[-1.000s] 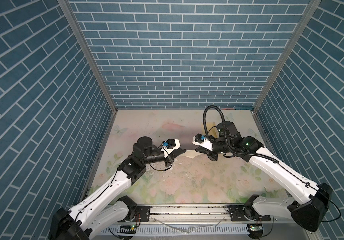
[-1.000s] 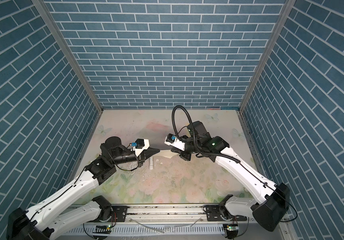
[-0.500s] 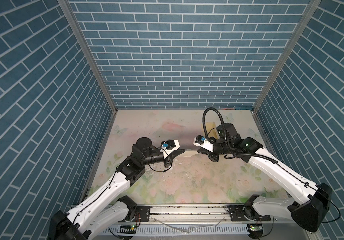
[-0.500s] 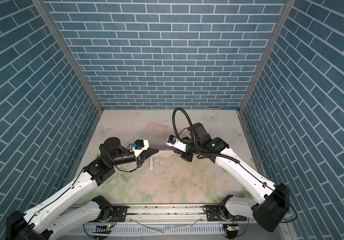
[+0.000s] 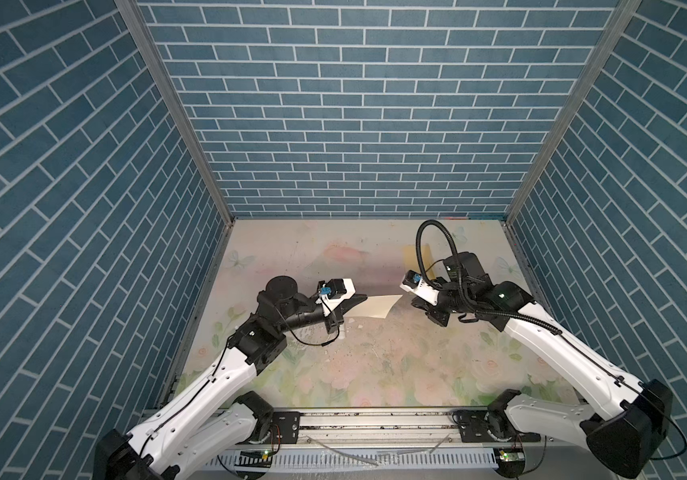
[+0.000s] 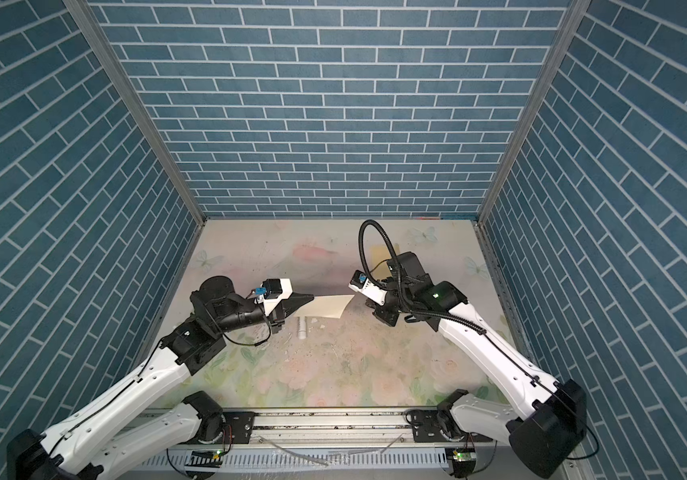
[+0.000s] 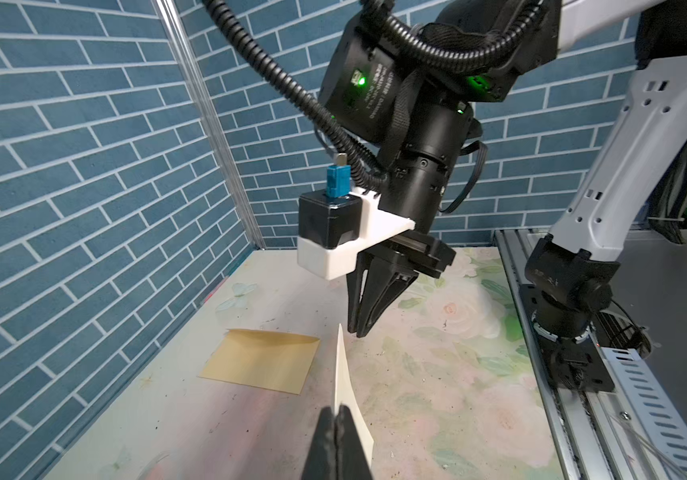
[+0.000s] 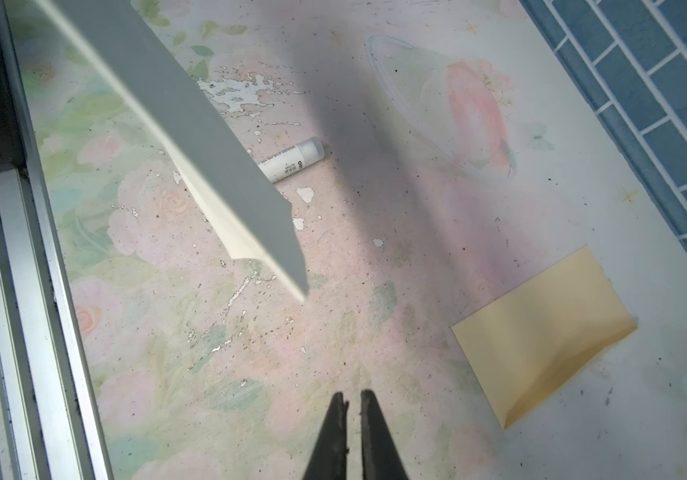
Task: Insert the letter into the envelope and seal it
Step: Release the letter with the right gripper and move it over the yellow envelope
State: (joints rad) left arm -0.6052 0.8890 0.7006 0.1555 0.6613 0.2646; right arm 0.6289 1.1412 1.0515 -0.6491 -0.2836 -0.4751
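Jaws status: left jaws clamped shut on one edge of letter; right jaws parted by narrow gap, gripping nothing. Letter held clear above table, free end just beside tips of right jaws. Envelope flat on table toward back wall, apart from letter. White tube lying on table beneath letter.

The right arm covered much of the envelope in both top views. The letter, cut off at the right wrist view's edge, hid one end of the white tube.
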